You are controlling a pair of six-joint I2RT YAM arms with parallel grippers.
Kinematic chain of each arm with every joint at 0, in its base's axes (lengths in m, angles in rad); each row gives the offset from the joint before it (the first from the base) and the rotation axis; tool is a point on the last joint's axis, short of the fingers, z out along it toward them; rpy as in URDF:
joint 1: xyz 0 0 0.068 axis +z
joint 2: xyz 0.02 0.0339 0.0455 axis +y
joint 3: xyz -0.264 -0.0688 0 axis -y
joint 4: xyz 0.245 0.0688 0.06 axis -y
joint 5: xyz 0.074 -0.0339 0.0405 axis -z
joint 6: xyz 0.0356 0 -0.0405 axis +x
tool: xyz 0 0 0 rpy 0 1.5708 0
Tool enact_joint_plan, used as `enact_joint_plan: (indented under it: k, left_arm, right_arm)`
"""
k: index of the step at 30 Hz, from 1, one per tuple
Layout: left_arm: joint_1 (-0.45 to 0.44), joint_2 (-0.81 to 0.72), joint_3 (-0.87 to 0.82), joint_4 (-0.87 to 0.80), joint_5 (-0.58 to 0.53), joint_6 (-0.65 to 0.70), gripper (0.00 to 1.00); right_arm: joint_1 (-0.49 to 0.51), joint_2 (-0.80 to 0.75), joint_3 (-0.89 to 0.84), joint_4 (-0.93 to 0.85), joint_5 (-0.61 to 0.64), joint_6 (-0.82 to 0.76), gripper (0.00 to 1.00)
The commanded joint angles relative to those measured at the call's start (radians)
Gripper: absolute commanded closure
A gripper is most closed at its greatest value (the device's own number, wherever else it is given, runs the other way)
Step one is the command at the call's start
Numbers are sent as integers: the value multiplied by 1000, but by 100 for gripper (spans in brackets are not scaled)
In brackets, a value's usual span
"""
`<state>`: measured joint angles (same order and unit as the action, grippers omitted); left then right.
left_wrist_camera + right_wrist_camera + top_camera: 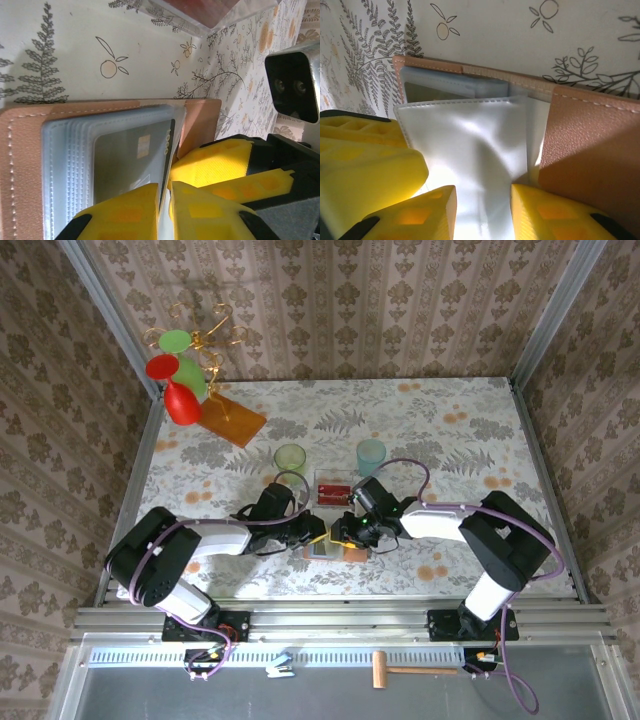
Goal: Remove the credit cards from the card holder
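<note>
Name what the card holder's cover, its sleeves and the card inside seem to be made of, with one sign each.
The cover looks like tan leather or imitation: matte, grained, with a stitched edge. The sleeves look like soft clear plastic: glossy, see-through, bending. The card looks like stiff grey plastic, with a chip-like patch.

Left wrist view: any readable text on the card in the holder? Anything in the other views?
Card in the holder: short row of light characters along its edge, too blurred to read.
Red cards, top view: markings too small to read.
Nothing else legible.
</note>
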<state>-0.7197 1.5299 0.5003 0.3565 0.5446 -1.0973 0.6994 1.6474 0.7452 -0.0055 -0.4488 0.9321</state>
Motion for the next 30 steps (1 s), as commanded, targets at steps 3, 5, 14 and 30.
enact_joint_plan:
  k: [3, 5, 14, 30]
  left_arm:
    - [-9, 1, 22, 42, 21, -23, 84]
    - [-11, -3, 30, 34, 23, -22, 83]
    - [-25, -6, 93, -10, 31, -9, 71]
    - [-102, 127, 221, -1, 42, -15, 61]
  right_arm:
    - [-10, -67, -16, -50, 40, 8, 64]
    - [-15, -89, -23, -62, 52, 8, 64]
    - [-56, -217, -51, -148, 103, -12, 64]
    - [-123, -499, -111, -307, 182, -50, 62]
